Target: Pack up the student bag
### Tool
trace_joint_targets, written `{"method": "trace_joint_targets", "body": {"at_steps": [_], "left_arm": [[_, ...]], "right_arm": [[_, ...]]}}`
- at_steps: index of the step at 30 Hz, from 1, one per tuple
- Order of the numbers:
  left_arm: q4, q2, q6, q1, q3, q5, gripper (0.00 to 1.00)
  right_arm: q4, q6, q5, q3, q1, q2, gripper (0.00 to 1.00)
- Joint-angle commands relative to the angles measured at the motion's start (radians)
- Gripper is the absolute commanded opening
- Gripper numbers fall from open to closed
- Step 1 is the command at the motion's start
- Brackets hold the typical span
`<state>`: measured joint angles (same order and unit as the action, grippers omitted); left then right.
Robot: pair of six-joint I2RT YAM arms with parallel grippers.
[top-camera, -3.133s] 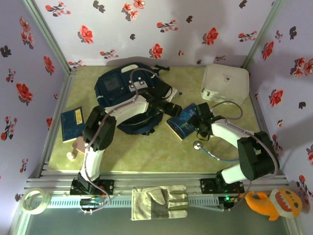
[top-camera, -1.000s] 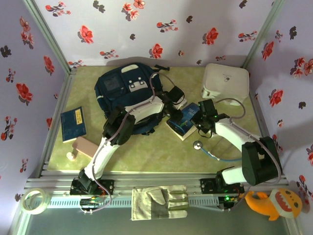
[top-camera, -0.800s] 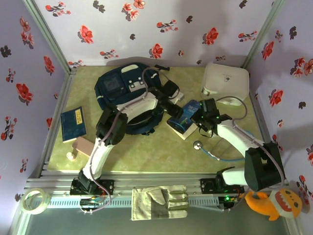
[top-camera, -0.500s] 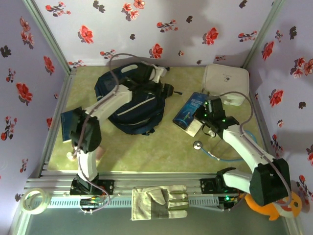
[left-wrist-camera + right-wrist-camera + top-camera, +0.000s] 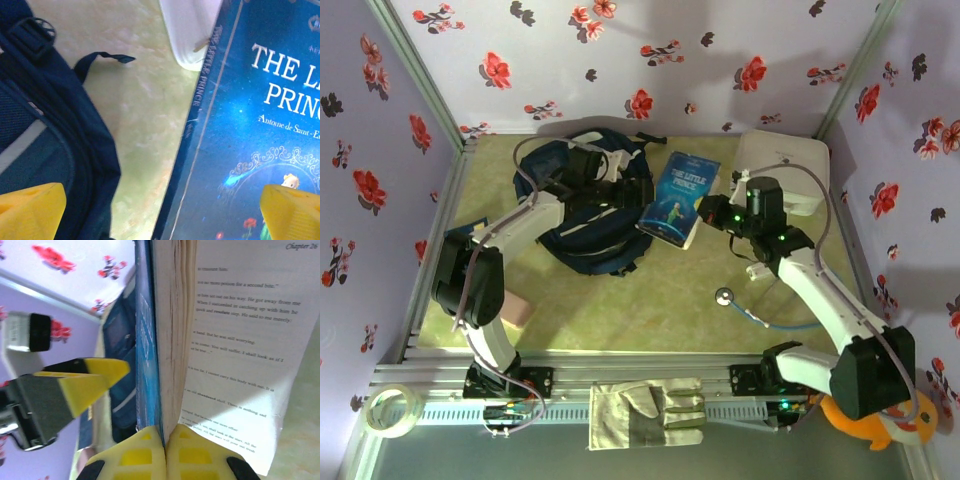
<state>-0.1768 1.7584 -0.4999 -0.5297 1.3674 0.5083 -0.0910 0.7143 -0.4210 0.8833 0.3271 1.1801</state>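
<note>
A: Near edge first?
B: Bottom of the top view: one work glove (image 5: 645, 415) centre, one tape roll (image 5: 388, 410) bottom left, one orange shark plush (image 5: 880, 415) bottom right.
A: On the table (image 5: 650, 320)?
B: One stethoscope (image 5: 724, 296) right of centre. One tan block (image 5: 515, 312) lower left. One dark-blue flat thing (image 5: 451, 240) at the left, mostly under the left arm; can't tell what it is.
A: Containers?
B: Two. The student bag (image 5: 590, 225) lies upper centre-left, with the left arm across it. The white zip case (image 5: 790, 160) sits upper right and looks closed. Contents of either: cannot tell.
A: Right side?
B: The right gripper (image 5: 165, 450) has its pads pinched tight on the edge of one book (image 5: 678, 190), "The Little Prince". The cover faces up, tilted, between bag and case. In the right wrist view a loose page (image 5: 240, 365) fans off to the right.
A: Left?
B: The left gripper (image 5: 160, 215) has its jaws wide apart and nothing in them. In the left wrist view the bag is at the left fingertip and the book cover at the right one, with the case corner at the top. In the top view it sits over the bag's right side, just beside the book.
</note>
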Motion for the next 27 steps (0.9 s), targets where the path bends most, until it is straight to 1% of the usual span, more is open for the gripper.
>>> {"method": "trace_joint_targets", "body": {"at_steps": [1, 6, 10, 14, 21, 26, 27], "left_arm": [[0.098, -0.022, -0.053, 0.005, -0.014, 0.101, 1.0], [0.139, 0.001, -0.08, 0.019, -0.014, 0.159, 0.97], [0.16, 0.017, -0.09, 0.028, -0.004, 0.202, 0.9], [0.143, 0.024, -0.086, 0.033, 0.011, 0.208, 0.74], [0.12, 0.011, -0.075, 0.038, 0.019, 0.208, 0.44], [0.111, -0.001, -0.061, 0.039, 0.016, 0.208, 0.28], [0.112, -0.005, -0.056, 0.04, 0.012, 0.208, 0.26]], "right_arm": [[0.165, 0.014, -0.171, 0.053, 0.003, 0.043, 0.0], [0.23, 0.033, -0.247, 0.061, 0.01, 0.105, 0.0], [0.222, 0.019, -0.249, 0.061, 0.01, 0.127, 0.0], [0.194, -0.005, -0.232, 0.064, 0.011, 0.137, 0.0], [0.072, -0.08, -0.16, 0.106, 0.01, 0.178, 0.0], [0.087, -0.073, -0.148, 0.105, 0.01, 0.211, 0.0], [0.091, -0.071, -0.14, 0.102, 0.01, 0.213, 0.0]]}}
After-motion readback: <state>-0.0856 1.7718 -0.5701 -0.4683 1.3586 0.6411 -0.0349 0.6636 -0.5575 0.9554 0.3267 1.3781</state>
